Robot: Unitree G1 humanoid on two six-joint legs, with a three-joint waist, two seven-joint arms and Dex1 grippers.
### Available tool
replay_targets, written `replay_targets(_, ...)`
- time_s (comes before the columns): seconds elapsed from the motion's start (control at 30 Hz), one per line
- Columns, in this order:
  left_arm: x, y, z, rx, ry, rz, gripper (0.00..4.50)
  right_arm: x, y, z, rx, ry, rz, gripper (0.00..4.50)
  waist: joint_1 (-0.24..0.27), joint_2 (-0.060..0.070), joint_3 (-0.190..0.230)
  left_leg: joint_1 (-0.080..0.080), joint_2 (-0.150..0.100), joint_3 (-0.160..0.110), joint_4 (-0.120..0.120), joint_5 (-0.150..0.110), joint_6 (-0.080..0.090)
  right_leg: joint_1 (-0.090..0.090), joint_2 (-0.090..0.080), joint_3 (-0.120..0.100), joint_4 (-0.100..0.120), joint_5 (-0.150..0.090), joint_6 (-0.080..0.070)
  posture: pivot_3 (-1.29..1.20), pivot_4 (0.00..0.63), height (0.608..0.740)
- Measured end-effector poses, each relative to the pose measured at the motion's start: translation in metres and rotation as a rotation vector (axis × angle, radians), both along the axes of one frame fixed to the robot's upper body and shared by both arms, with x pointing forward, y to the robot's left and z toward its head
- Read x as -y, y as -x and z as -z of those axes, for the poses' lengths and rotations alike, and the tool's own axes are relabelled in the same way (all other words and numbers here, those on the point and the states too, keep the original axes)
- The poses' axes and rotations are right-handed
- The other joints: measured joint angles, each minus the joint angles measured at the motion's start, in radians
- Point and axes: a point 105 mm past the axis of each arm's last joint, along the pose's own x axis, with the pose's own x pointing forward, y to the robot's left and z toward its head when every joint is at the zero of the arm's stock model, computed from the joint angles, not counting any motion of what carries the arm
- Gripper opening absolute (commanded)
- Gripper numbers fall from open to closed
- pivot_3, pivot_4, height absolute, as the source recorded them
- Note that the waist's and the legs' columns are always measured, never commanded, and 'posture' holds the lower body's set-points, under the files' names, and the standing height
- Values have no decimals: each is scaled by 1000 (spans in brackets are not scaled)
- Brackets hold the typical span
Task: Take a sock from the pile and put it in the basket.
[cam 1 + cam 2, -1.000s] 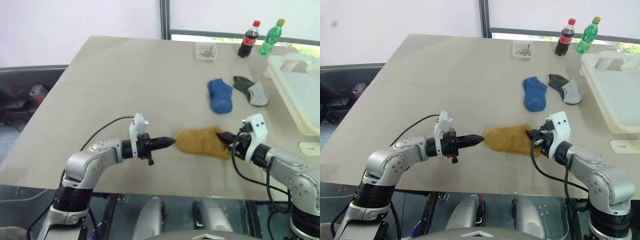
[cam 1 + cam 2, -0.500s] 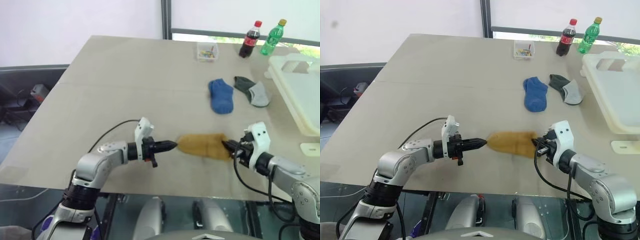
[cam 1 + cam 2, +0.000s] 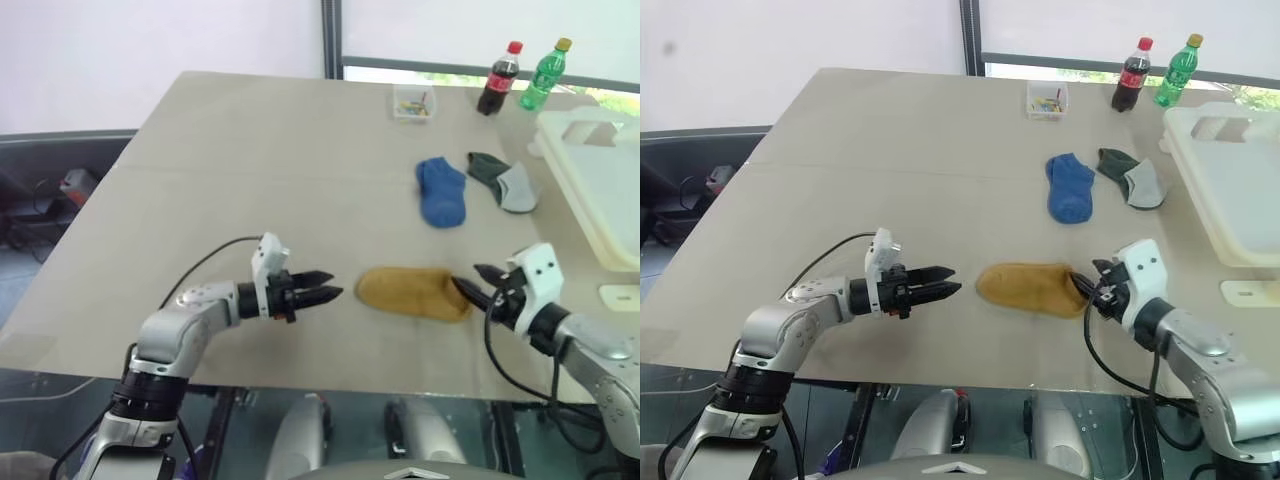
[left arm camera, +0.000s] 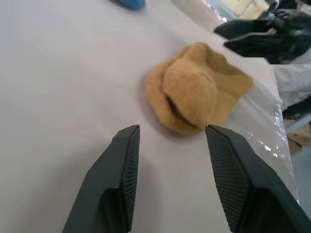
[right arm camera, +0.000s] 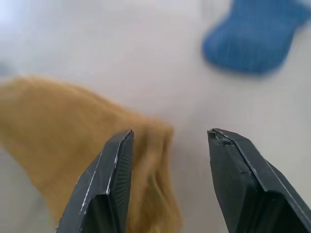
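A mustard-yellow sock [image 3: 413,292] lies flat on the table near its front edge, between my two grippers. My left gripper [image 3: 326,285] is open, a short gap away from the sock's left end; in the left wrist view the sock [image 4: 194,90] lies just past the spread fingers [image 4: 124,165]. At the sock's right end my right gripper [image 3: 473,280] is open as well, its fingers [image 5: 116,170] either side of the cuff [image 5: 92,160] with nothing gripped. Further back lie the pile's blue sock [image 3: 441,190] and dark green and grey sock [image 3: 503,180]. The cream basket [image 3: 572,190] stands at the right edge.
At the far edge stand a cola bottle [image 3: 500,78], a green bottle [image 3: 545,73] and a small clear box [image 3: 413,103]. A small white piece [image 3: 620,296] lies in front of the basket. The table's front edge runs just below both grippers.
Both grippers were shut on the ends of the mustard sock and have opened and let go. Each has drawn back a little, and the sock now rests on the table.
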Motion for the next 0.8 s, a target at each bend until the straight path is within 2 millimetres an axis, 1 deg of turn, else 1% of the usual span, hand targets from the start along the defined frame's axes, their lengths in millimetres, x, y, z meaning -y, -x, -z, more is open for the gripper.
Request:
replay_targets(0.03,7,-3,-6,21,21,13,2239,-4,2,-3,13,-9,-27,1265,4,0,0,0,0,-1,1,0,0,0,0,0,0,0,0,0,150,740)
replay_targets(0.07,12,-4,-10,38,35,24,2003,-6,3,-3,16,-14,-44,756,8,0,0,-1,0,-1,2,0,0,1,0,0,0,0,0,0,150,740)
replay_targets(0.1,21,-7,-17,71,56,43,1562,-12,4,-3,19,-16,-75,119,10,0,0,-1,-1,0,2,0,0,1,0,0,0,0,0,0,150,740)
replay_targets(0.13,28,-8,-22,92,66,63,1284,-17,5,-1,19,-19,-102,0,10,0,0,-1,-1,0,2,0,0,1,0,0,0,0,0,0,150,740)
replay_targets(0.2,39,-9,-24,130,55,99,588,-28,7,4,20,-6,-154,0,9,0,0,0,-1,0,2,0,0,1,1,1,0,0,0,0,150,740)
replay_targets(0.23,48,-9,-23,142,50,119,60,-34,6,8,13,0,-179,0,6,0,0,0,-1,1,2,0,0,1,2,1,0,0,0,0,150,740)
replay_targets(0.3,62,-10,-14,148,26,146,17,-41,0,21,-5,24,-202,0,2,0,0,0,-1,1,2,0,0,0,3,1,0,0,0,0,150,740)
replay_targets(0.37,71,-10,0,147,-29,172,17,-42,-7,38,-29,74,-200,0,0,0,0,0,-1,1,2,0,0,0,3,1,0,0,0,0,150,740)
replay_targets(0.43,75,-11,15,134,-96,178,17,-39,-12,55,-57,110,-191,0,-1,0,0,0,-1,1,2,0,0,0,3,2,0,0,0,0,150,740)
replay_targets(0.47,74,-12,23,127,-134,177,17,-40,-14,56,-40,133,-206,0,-4,0,-1,1,-1,2,2,0,0,0,4,2,0,0,0,0,150,740)
replay_targets(0.5,75,-13,26,132,-149,179,17,-40,-15,58,-27,152,-218,0,-5,-1,-3,1,-1,2,2,0,0,1,4,2,0,0,0,0,150,740)
replay_targets(0.6,77,-15,27,147,-156,178,17,-40,-17,60,0,193,-249,0,-5,-2,-7,4,0,2,3,0,0,4,4,2,0,0,0,0,150,740)
replay_targets(0.7,69,-14,19,82,-55,139,17,-40,-16,58,11,190,-259,0,-5,-2,-7,4,1,1,4,0,0,5,4,1,1,0,0,0,150,740)
replay_targets(0.73,63,-15,4,23,49,102,17,-39,-15,56,6,182,-257,0,-5,-2,-7,3,3,0,4,0,0,4,4,1,2,0,0,0,150,740)
replay_targets(0.8,54,-15,-9,-18,109,77,17,-39,-14,55,0,177,-261,0,-5,-2,-7,2,3,-2,5,0,0,3,4,0,2,0,0,0,150,740)
